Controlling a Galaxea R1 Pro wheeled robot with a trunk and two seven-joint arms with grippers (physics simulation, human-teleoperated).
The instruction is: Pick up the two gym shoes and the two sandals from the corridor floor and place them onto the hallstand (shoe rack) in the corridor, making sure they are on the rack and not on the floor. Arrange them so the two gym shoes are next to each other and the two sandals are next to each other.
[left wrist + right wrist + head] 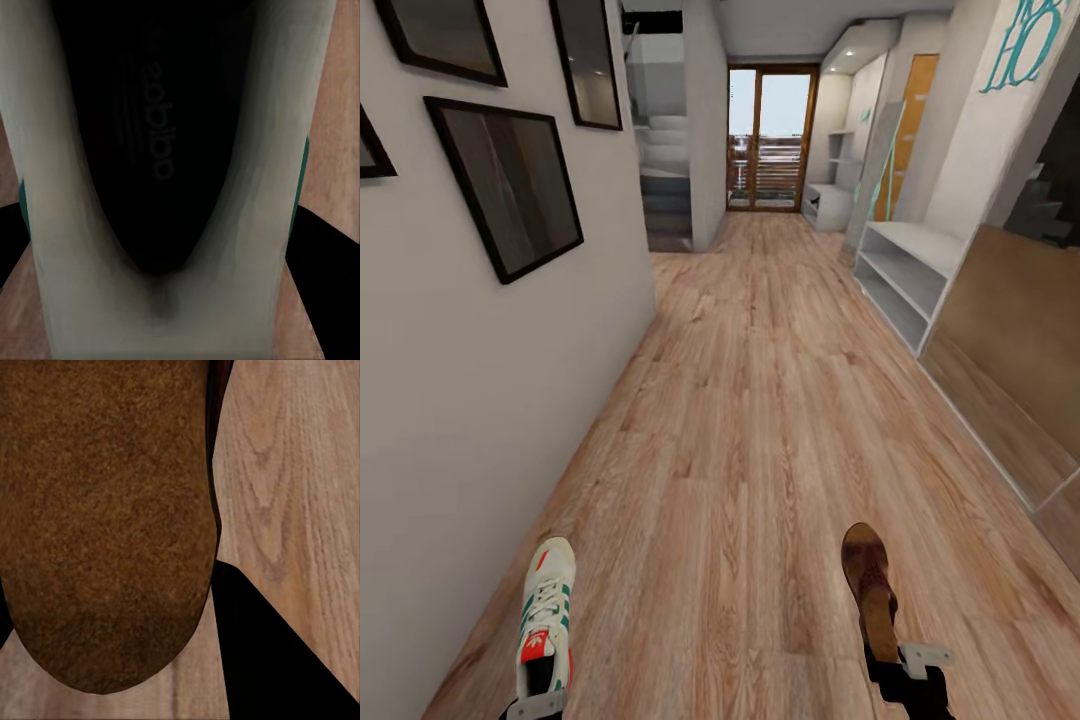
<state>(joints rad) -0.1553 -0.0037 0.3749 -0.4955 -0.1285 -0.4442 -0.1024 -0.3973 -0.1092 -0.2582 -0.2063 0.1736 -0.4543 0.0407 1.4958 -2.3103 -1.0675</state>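
A white gym shoe (547,605) with green stripes and a red-orange tongue hangs low over the corridor floor (740,420) at the head view's lower left, my left gripper (536,706) shut on its heel. The left wrist view looks into the gym shoe (180,150), its dark insole and pale heel collar. A dark brown sandal (870,580) juts forward at the lower right, held at its heel by my right gripper (905,665). Its brown surface (105,525) is close up in the right wrist view. Far down the corridor on the right stands the white-grey hallstand (828,205).
A white wall with dark framed pictures (510,185) runs along the left. On the right is a white rack (905,265) under teal lettering, then a wooden panel (1010,340). A glass door (770,140) ends the corridor; stairs (665,170) open at the far left.
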